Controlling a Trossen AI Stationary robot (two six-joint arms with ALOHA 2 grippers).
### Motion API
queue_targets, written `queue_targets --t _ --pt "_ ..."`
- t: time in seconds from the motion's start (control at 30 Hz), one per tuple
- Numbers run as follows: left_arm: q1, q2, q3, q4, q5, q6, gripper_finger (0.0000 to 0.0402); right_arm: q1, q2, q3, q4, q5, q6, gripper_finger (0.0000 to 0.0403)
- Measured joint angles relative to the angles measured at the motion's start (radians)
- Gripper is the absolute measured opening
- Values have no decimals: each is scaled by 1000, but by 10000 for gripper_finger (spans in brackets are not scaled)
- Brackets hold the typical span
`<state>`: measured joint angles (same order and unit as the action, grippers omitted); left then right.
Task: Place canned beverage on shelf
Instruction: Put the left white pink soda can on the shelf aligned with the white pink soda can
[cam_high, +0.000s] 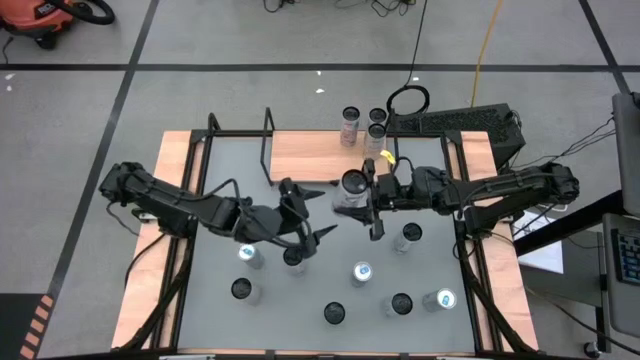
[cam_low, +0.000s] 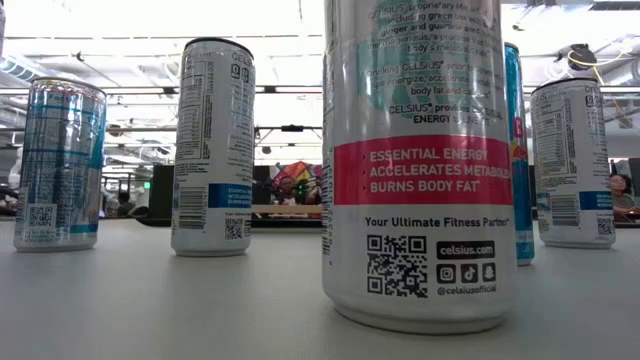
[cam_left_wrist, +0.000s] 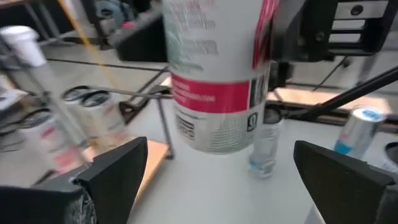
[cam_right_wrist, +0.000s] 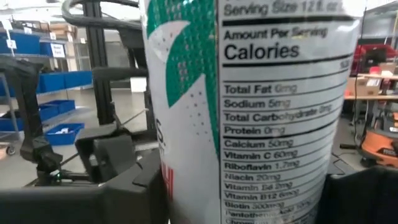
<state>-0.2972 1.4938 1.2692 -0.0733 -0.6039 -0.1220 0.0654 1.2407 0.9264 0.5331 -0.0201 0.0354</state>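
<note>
A white can is gripped by the right gripper at frame centre, near the shelf. The left gripper is held wide open at centre-left

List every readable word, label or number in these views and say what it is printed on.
Front can, low view: "ESSENTIAL ENERGY", "BURNS BODY FAT", "Your Ultimate Fitness Partner", "celsius.com", "@celsiusofficial".
Held can in the right claw: "Calories", "Total Fat 0mg", "Sodium 5mg", "Calcium 50mg", "Vitamin C 60mg".
Other cans: print too small to read.
</note>
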Motion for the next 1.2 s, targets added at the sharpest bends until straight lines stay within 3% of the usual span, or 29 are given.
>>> queue_targets --t 0.13,0.3,0.47,0.6,1.2 --pt "30 0 -42 131 83 5 397 0 1 0 2 23 -6 201" --pt "73 14 -49 147 93 6 397 0 1 0 9 23 -12 201" --pt "118 36 -48 227 237 18 397 0 1 0 15 24 -14 201" --pt "136 70 -49 304 290 51 397 0 1 2 17 23 -16 201" --pt "143 91 -48 352 289 62 397 0 1 2 -7 24 -9 201"
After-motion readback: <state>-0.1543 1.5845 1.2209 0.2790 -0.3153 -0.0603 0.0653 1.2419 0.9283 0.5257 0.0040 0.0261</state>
